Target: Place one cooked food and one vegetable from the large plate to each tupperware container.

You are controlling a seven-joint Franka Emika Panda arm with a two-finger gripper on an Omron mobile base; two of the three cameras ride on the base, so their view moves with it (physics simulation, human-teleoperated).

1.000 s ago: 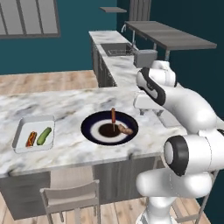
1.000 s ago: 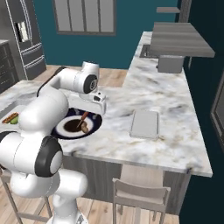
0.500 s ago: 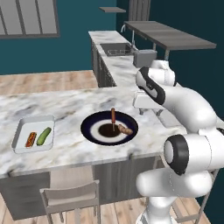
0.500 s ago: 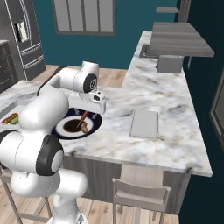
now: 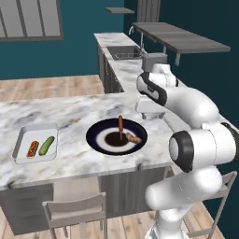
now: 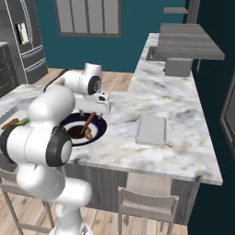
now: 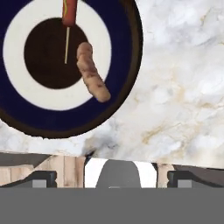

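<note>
The large plate lies on the marble island and carries a corn dog on a stick and a knobbly brown tuber. One tupperware container at the left holds a hot dog and a green cucumber. A second tupperware container lies bare to the plate's right. My gripper hangs open just off the plate's right rim, above the counter, with nothing between its fingers.
A sink and a grey toaster-like box stand on the far counter. Stools stand along the island's near edge. A fridge stands at the back left.
</note>
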